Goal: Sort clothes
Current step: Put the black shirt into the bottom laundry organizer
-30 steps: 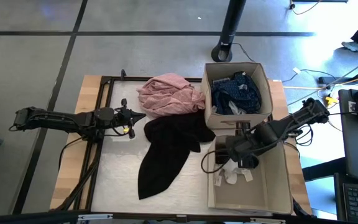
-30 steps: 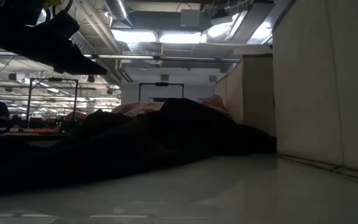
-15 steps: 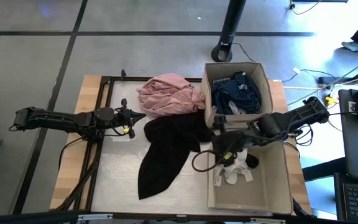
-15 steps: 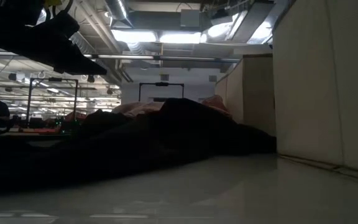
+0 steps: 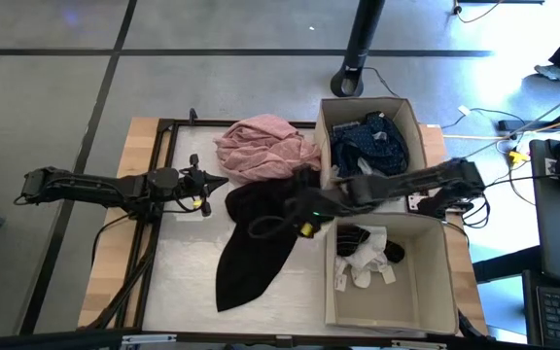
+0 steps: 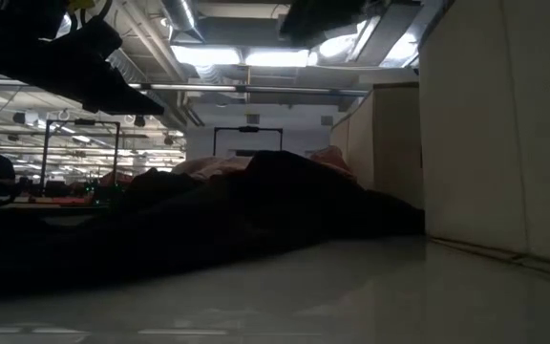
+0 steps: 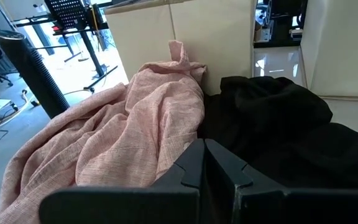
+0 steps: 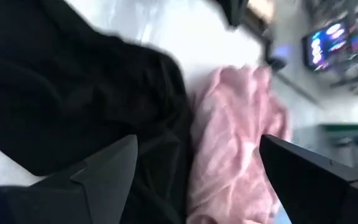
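A black piece point(image 5: 259, 238) lies spread on the table's middle, its far end against a crumpled pink piece point(image 5: 265, 146). My right gripper point(image 5: 295, 212) hovers open over the black piece's far right part; the right wrist view shows its spread fingers point(image 8: 194, 180) above black point(image 8: 73, 93) and pink cloth point(image 8: 235, 143). My left gripper point(image 5: 205, 185) is shut and empty at the table's left, pointing at both pieces point(image 7: 213, 168). A dark navy piece with small white dots lies in the far box. White socks point(image 5: 366, 261) and small black pieces lie in the near box.
Two beige cardboard boxes stand at the table's right: the far one point(image 5: 331, 126) and the near one point(image 5: 426, 292). In the low view the box walls point(image 6: 485, 124) rise at the right, and the black piece point(image 6: 208, 220) forms a low heap on the table.
My right gripper has swung from above the near box toward the table's left, passing the box's left wall, and now hangs over the black piece. The clothes have stayed where they were.
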Action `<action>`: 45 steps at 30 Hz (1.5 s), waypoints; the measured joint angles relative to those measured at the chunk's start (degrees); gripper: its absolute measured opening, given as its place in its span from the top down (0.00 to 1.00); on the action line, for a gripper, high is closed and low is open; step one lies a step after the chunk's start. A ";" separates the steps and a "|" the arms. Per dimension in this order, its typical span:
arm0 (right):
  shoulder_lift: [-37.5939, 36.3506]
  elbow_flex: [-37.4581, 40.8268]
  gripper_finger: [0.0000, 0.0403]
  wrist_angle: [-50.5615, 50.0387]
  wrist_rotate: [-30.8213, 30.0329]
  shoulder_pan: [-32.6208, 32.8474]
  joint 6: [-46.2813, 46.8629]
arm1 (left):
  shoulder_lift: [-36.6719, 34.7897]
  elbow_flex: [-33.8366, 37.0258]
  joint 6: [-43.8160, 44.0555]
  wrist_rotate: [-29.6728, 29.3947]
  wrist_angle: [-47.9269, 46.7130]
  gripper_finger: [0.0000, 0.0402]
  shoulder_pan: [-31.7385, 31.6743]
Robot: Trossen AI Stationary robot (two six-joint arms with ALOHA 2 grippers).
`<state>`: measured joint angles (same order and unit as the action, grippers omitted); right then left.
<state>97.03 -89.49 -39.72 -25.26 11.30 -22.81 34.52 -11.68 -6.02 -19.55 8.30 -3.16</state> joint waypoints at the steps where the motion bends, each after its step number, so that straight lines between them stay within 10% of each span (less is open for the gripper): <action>1: 1.40 0.00 0.16 0.06 1.14 -1.01 -0.01 | 0.00 0.00 0.00 -0.01 -0.01 0.99 0.00; 20: 22.34 0.02 0.16 8.94 19.01 -10.78 -0.10 | 0.00 0.00 -0.44 0.00 -0.28 0.99 0.00; 32: 29.84 -0.39 0.17 11.58 20.18 -10.98 0.13 | 0.00 0.00 -0.39 0.00 -0.29 0.99 0.00; 45: 30.14 0.68 0.90 11.23 21.85 -10.85 -0.83 | 0.00 0.00 -0.39 0.00 -0.25 0.99 0.00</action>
<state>127.16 -88.81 -28.49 -3.41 0.45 -23.63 34.52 -11.68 -6.42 -19.55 8.05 -3.16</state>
